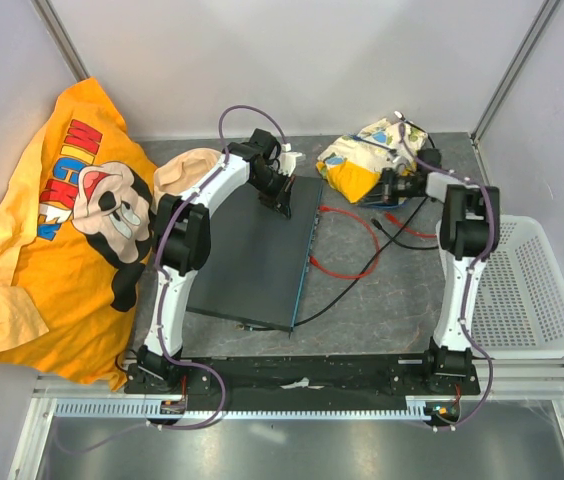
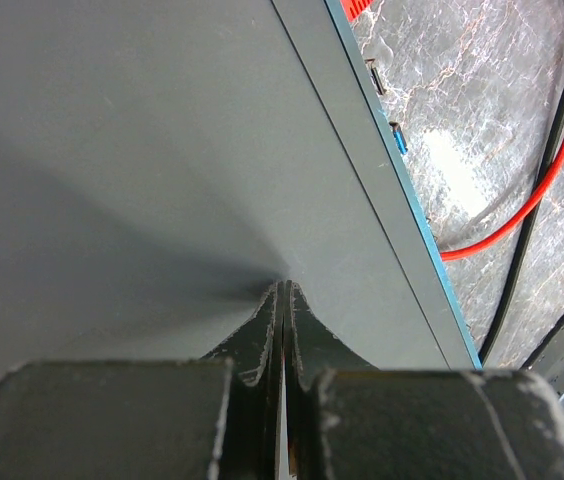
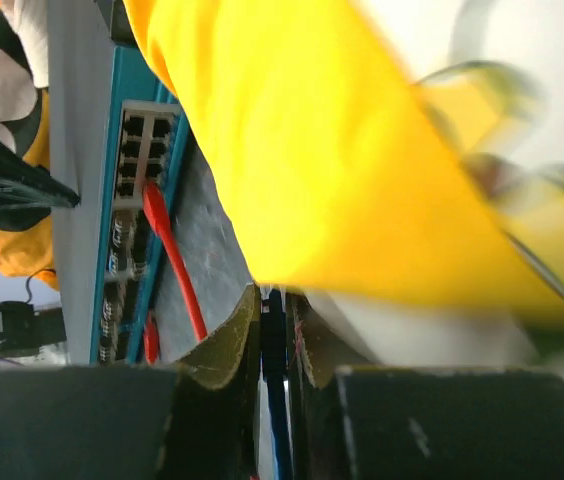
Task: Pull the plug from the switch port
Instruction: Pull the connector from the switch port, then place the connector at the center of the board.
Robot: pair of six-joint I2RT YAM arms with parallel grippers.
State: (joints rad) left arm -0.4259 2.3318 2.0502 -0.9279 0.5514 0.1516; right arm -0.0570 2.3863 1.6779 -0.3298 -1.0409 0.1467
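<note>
Orange shirt (image 1: pixel 52 230) heaped at far left. Left gripper (image 2: pixel 282 290): jaws pressed fully together, tips resting on top of the switch (image 1: pixel 252 260). Switch lies flat mid-desk (image 1: pixel 362 300), teal port edge facing right. Red plug (image 3: pixel 152 208) seated in a port on that edge; red cable (image 1: pixel 347 270) trails across the desk. Right gripper (image 3: pixel 274 300) just beside the yellow bag (image 1: pixel 357 165), jaws narrow, clamped on a thin blue cord (image 3: pixel 274 380). White basket (image 1: pixel 537 300) far right.
</note>
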